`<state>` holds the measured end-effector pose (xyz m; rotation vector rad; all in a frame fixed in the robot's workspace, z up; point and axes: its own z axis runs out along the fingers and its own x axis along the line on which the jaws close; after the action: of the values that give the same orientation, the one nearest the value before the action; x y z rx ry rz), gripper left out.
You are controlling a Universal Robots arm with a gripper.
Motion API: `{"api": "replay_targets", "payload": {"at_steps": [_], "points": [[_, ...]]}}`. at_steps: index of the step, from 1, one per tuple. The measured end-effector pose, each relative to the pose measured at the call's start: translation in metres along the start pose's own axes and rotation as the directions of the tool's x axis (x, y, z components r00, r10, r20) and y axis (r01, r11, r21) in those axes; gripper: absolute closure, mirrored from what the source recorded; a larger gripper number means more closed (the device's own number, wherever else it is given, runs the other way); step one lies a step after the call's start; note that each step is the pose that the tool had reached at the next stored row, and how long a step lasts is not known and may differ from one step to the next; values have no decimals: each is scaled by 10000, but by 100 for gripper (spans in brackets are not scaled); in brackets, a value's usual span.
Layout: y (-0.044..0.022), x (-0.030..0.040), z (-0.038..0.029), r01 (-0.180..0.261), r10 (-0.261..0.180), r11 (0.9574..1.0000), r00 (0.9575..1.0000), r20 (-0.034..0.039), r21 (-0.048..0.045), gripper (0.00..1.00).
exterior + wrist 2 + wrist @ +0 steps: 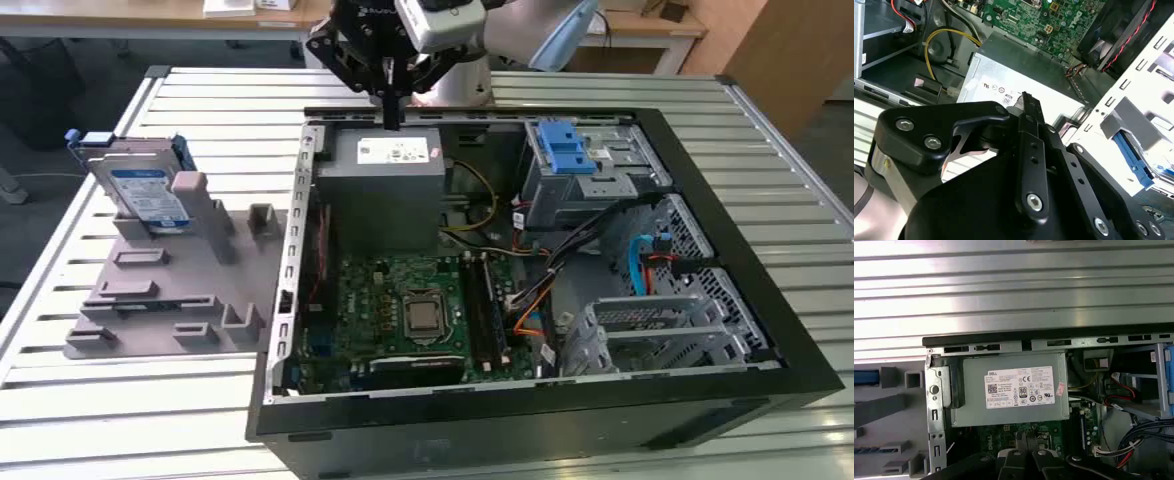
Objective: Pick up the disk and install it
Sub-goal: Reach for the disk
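Hovering above the power supply [387, 180], my clenched, empty hand [391, 118] is well apart from the disk [144, 195], upright toward the exterior view's left.

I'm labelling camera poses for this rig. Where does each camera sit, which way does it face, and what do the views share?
Exterior view: off the arm, raised, looking down on the open computer case and the disk standing at the exterior view's left; the gripper shows over the grey box.
First wrist view: on the wrist, facing down past the gripper onto the grey box.
Second wrist view: on the wrist, behind the gripper, facing along it toward the grey box.
Shared: all three show gripper and grey box.
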<state>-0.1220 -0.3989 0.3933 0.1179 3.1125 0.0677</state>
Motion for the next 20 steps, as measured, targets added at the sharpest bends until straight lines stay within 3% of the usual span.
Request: {"api": "replay_targets", "payload": {"at_steps": [20], "points": [[-3,42,-1,-1,1,10000,10000,0,0,89]]}}
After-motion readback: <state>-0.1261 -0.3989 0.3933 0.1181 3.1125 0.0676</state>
